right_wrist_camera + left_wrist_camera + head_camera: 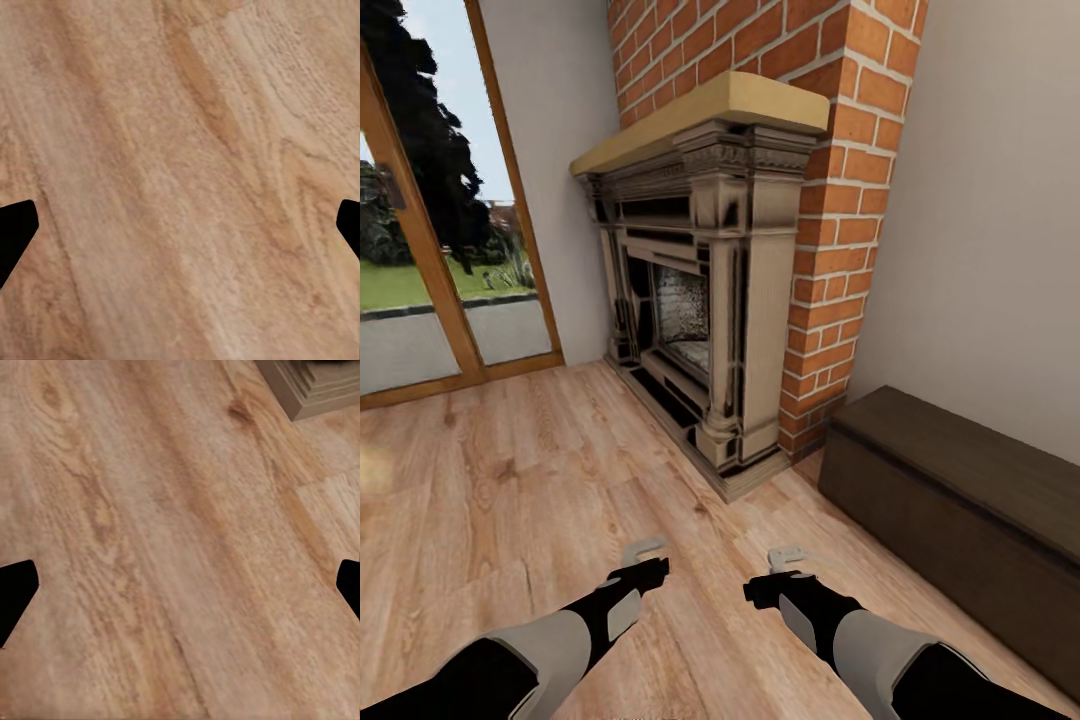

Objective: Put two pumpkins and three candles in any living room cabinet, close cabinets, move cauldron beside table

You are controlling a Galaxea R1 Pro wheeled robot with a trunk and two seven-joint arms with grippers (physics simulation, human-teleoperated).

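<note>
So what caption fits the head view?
Both empty end effectors, left and right, over wooden floor, facing fireplace and cabinet.

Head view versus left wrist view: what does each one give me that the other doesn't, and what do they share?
Head view alone: the brick chimney, the fireplace with its pale mantel, the glass door to the garden, the low dark brown cabinet against the wall with its front panels closed, and both arms with the left gripper and right gripper held low, nothing in them.

Left wrist view alone: the two dark fingertips set wide apart, over bare boards.

Shared: the wooden floor and the fireplace's base corner.
</note>
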